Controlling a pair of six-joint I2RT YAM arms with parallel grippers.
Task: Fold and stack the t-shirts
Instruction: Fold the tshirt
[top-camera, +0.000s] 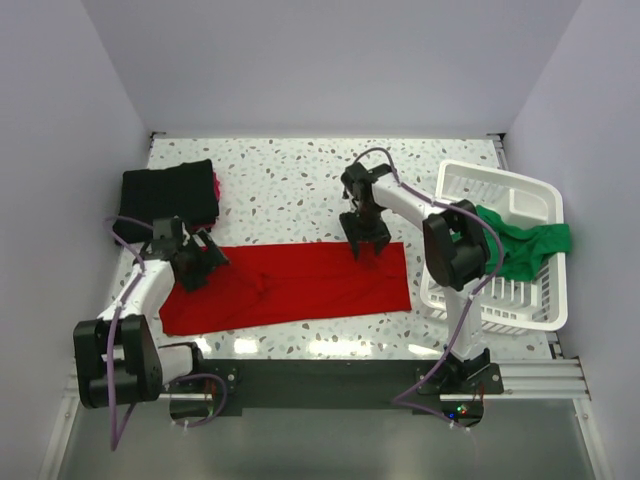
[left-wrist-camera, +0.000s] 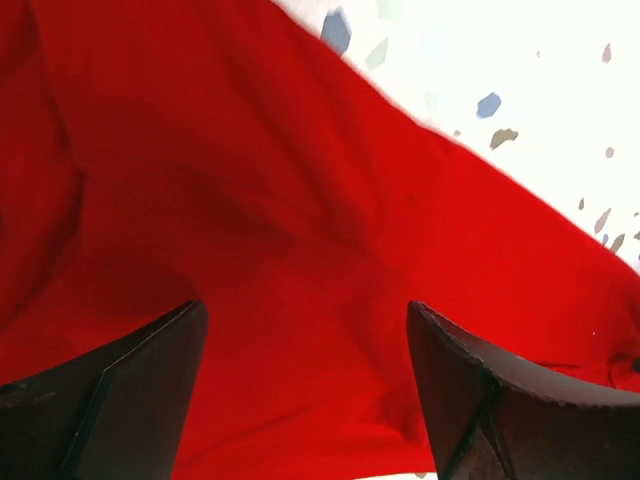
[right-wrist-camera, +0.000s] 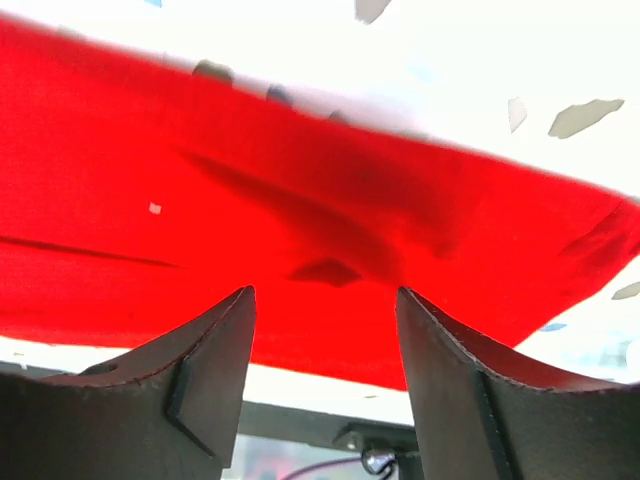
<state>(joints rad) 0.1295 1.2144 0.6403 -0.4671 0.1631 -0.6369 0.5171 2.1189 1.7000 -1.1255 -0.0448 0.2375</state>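
In the top view alone, folded black t-shirt (top-camera: 168, 195), green t-shirt (top-camera: 525, 245) in basket (top-camera: 490, 305)

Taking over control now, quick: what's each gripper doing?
Left gripper: open over the red t-shirt, holding nothing.
Right gripper: open over it too, holding nothing.
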